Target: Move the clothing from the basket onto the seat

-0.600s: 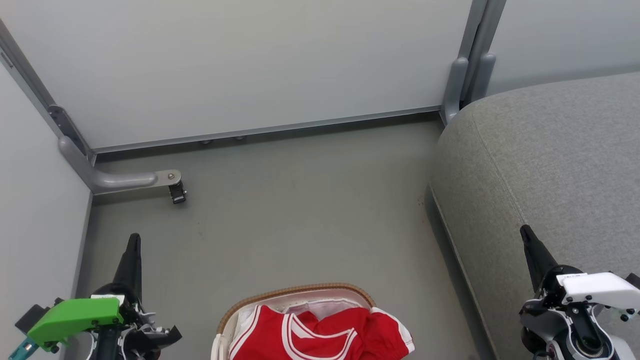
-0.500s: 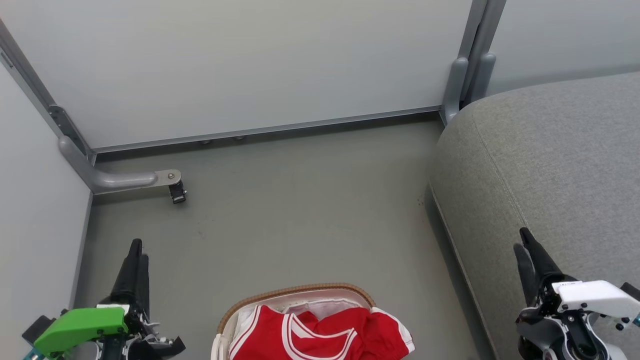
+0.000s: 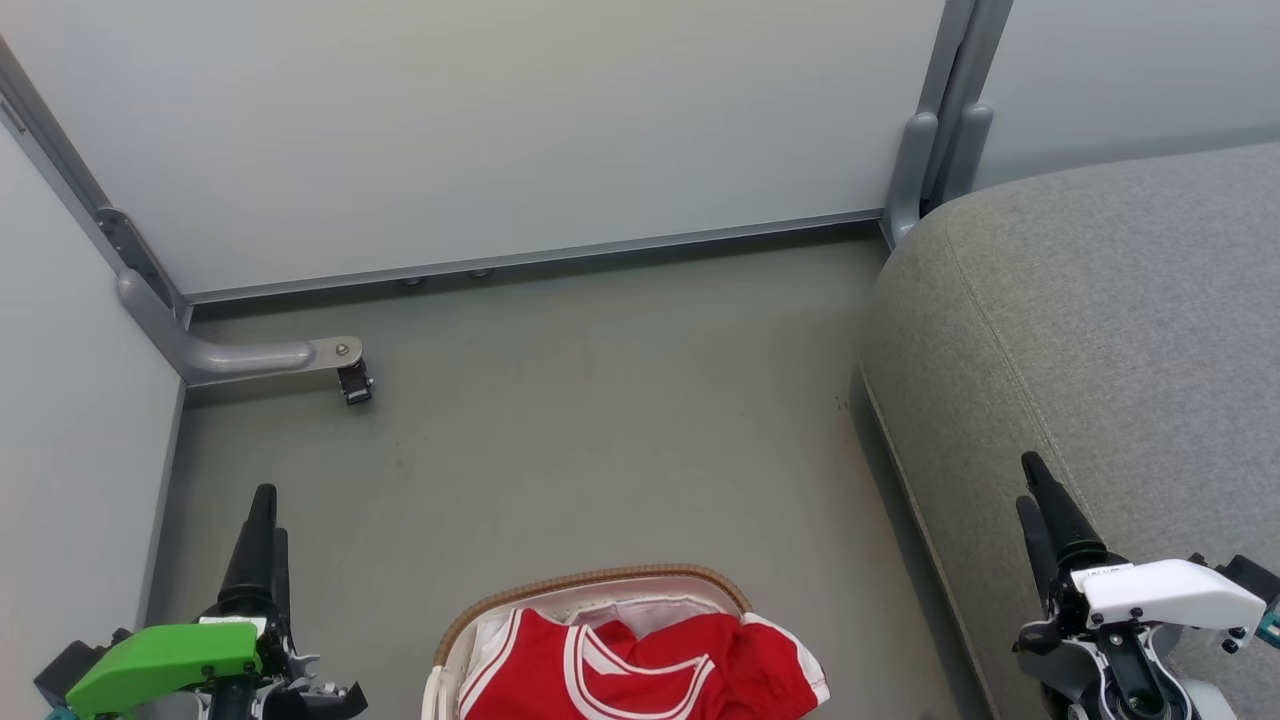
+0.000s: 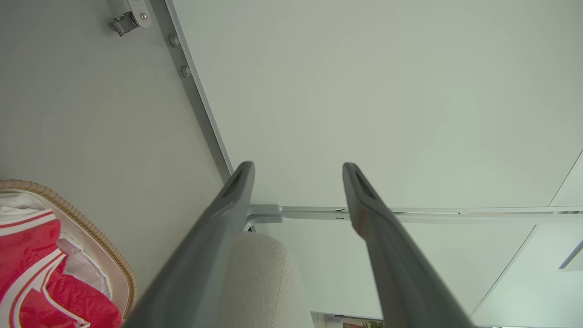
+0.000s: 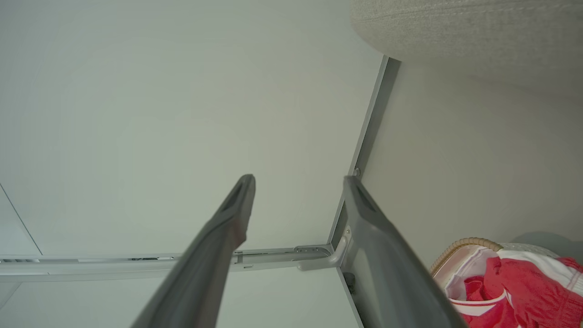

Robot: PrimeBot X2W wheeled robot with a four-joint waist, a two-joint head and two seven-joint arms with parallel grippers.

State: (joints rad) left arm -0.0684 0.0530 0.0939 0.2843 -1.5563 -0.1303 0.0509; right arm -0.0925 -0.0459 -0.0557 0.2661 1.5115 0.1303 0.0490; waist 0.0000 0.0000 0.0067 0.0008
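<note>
1. The clothing lies heaped in the basket, bottom centre of the head view, on the grey floor.
2. The seat takes up the right side, near the basket.
3. The left gripper, lower left, has its fingers spread and holds nothing.
4. The right gripper, lower right, against the seat's edge, is likewise spread and empty.

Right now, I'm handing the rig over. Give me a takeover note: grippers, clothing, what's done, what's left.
Grippers: the left gripper is open and empty, and the right gripper is open and empty.
Things: the red clothing is bunched in the basket on the floor between the arms. The seat is to the basket's right, with nothing on the part in view.
Done: both grippers opened; clothing not moved yet.
Left: grasp the clothing, lift it out and lay it on the seat.
</note>
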